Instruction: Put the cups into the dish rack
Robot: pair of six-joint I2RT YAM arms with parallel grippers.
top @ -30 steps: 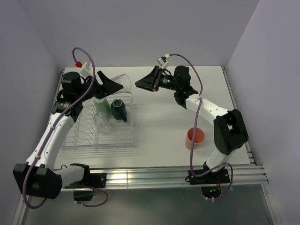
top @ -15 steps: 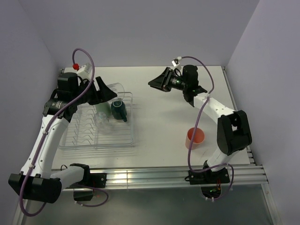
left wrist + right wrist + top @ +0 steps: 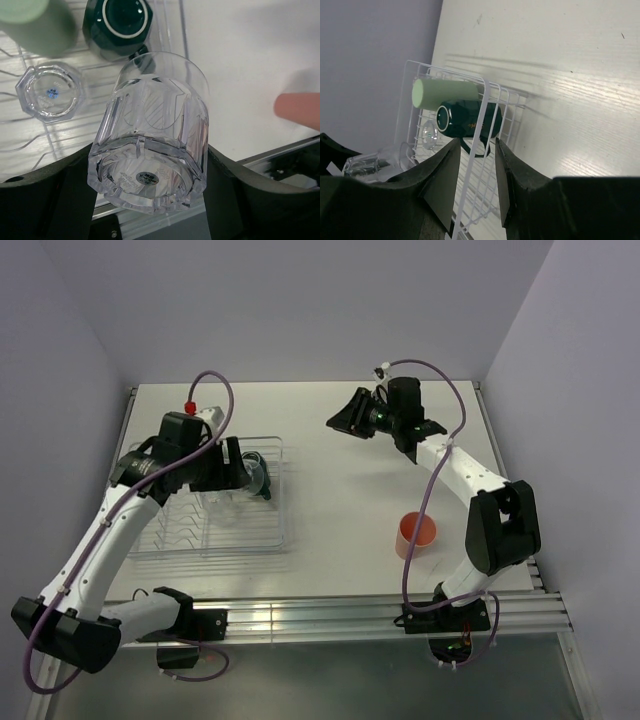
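My left gripper [image 3: 150, 172] is shut on a clear glass [image 3: 157, 125], held tilted above the dish rack's [image 3: 183, 35] right side; it also shows in the top view [image 3: 246, 474]. In the rack lie a pale green tumbler [image 3: 37, 25], a dark teal mug [image 3: 122, 22] and a second clear glass [image 3: 47, 91]. The salmon-pink tumbler [image 3: 417, 533] stands upright on the table to the right. My right gripper [image 3: 346, 421] is open and empty, in the air at the back and right of the rack [image 3: 205, 543]. A third clear glass is not in view.
The right wrist view looks across the rack's wire rim [image 3: 481, 107] at the green tumbler [image 3: 447, 92] and teal mug [image 3: 470, 120]. White walls close the table on the left, back and right. A metal rail [image 3: 330, 615] runs along the near edge.
My left gripper has swung with the clear glass from the rack's far edge forward and down over the rack. My right gripper has drawn back a little to the right.
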